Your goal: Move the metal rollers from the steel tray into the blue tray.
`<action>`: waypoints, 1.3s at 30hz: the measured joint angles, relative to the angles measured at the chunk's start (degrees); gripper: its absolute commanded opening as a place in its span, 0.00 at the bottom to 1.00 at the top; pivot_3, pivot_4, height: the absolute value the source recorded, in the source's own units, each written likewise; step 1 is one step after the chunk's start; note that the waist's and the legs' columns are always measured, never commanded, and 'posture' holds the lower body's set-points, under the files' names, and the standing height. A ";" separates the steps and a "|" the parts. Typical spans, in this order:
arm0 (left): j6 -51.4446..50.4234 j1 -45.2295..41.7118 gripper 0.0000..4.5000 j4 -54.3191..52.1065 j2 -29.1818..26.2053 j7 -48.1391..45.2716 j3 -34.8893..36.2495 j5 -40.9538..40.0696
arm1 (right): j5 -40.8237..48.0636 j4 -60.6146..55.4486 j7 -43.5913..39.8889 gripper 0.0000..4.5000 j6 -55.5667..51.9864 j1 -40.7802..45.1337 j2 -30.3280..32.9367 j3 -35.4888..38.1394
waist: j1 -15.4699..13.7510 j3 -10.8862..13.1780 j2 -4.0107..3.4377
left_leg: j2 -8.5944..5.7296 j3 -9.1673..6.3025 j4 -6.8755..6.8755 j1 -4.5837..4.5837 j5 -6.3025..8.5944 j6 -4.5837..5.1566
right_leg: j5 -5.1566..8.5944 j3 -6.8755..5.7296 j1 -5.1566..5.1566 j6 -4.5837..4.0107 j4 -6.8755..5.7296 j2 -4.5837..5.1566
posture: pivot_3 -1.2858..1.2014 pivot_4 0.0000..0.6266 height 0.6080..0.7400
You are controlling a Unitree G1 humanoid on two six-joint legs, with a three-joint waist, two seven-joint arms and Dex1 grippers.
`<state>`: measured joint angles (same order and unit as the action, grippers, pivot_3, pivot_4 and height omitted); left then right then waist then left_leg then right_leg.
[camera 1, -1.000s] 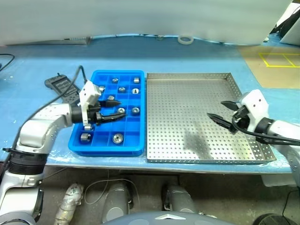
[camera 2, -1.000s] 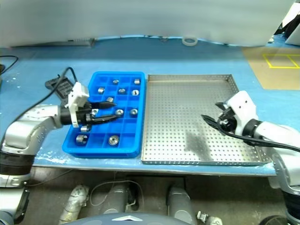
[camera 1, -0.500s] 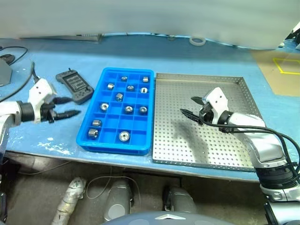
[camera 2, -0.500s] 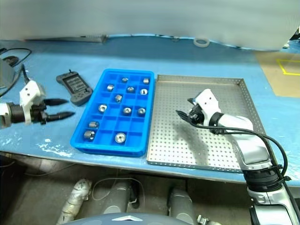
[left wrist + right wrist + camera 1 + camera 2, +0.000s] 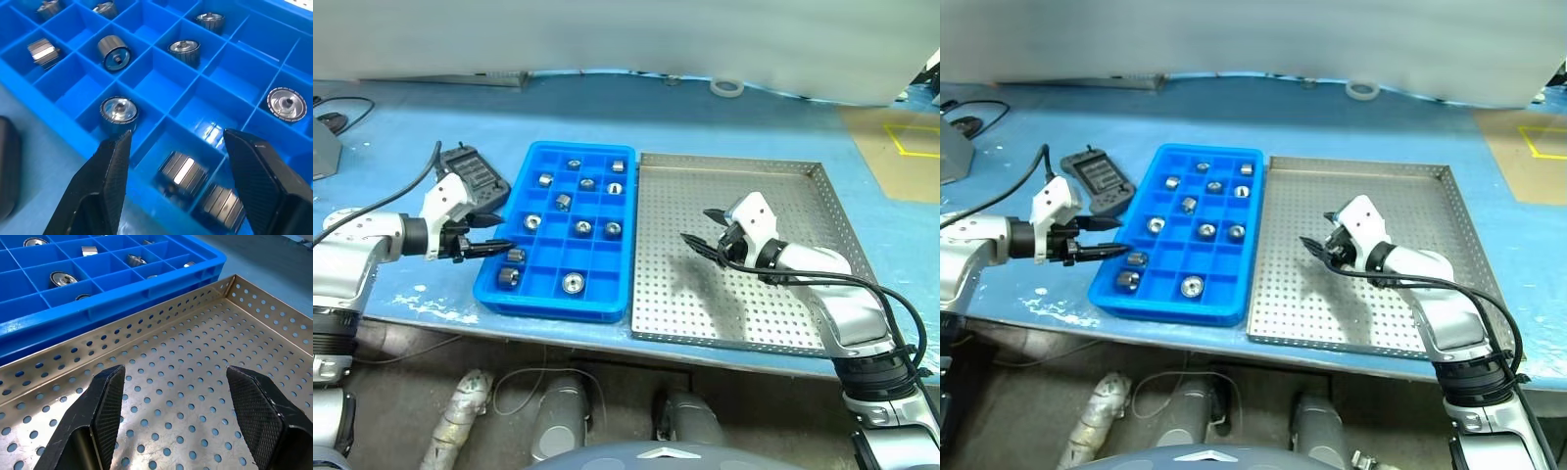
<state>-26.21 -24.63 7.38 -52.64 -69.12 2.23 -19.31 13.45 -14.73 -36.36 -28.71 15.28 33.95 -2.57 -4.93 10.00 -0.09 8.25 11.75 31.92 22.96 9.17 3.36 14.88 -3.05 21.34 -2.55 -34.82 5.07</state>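
Observation:
Several metal rollers (image 5: 572,283) lie in separate compartments of the blue tray (image 5: 556,305), which stands just left of the steel tray (image 5: 783,196). No roller shows on the steel tray's perforated floor. My left gripper (image 5: 499,232) hangs open at the blue tray's left rim. In the left wrist view its fingers (image 5: 105,186) straddle a few rollers (image 5: 119,110) below them, gripping nothing. My right gripper (image 5: 697,226) is open and empty over the left half of the steel tray (image 5: 195,382), pointing towards the blue tray (image 5: 122,289).
A black remote (image 5: 475,171) lies on the blue table just left of the blue tray. A white tape roll (image 5: 726,87) sits at the table's back edge. A grey object (image 5: 321,147) is at far left.
The view has shifted. My left gripper went from over the blue tray out to the left, then back to its left rim. My right gripper moved from the steel tray's right side towards its left.

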 measured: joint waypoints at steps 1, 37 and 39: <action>-0.46 0.00 0.70 -0.64 0.22 -0.13 0.00 -0.62 | 0.04 -0.51 0.07 0.77 -0.08 -0.44 -0.21 0.10 | 0.07 0.00 0.00 | 0.00 -0.01 -0.02 0.07 0.00 0.00 | 0.00 -0.01 0.07 0.00 0.00 0.00 | 0.51 0.24 1.00; -3.76 -2.43 0.70 -2.57 9.96 6.90 3.52 -7.11 | 1.13 -4.16 -5.01 0.77 -3.09 -1.13 1.93 0.34 | 0.87 0.00 0.01 | 0.01 -0.03 0.22 0.08 0.05 0.11 | -0.01 -0.04 -0.09 -0.01 -0.01 0.01 | 0.49 0.24 1.00; -3.64 -3.17 0.70 -2.48 11.02 6.94 2.82 -7.02 | 1.21 -5.03 -4.97 0.77 -3.54 -1.97 2.78 1.20 | 0.94 0.00 0.01 | 0.01 -0.03 0.22 0.08 0.05 0.11 | -0.01 -0.04 -0.08 -0.01 -0.01 0.01 | 0.48 0.24 1.00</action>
<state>-29.85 -27.80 4.90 -41.62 -62.18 5.05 -26.33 14.67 -19.77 -41.33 -32.25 13.31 36.73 -1.37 -3.99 9.99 -0.08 8.27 11.72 32.13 23.04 9.22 3.47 14.88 -3.09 21.26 -2.56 -34.83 5.08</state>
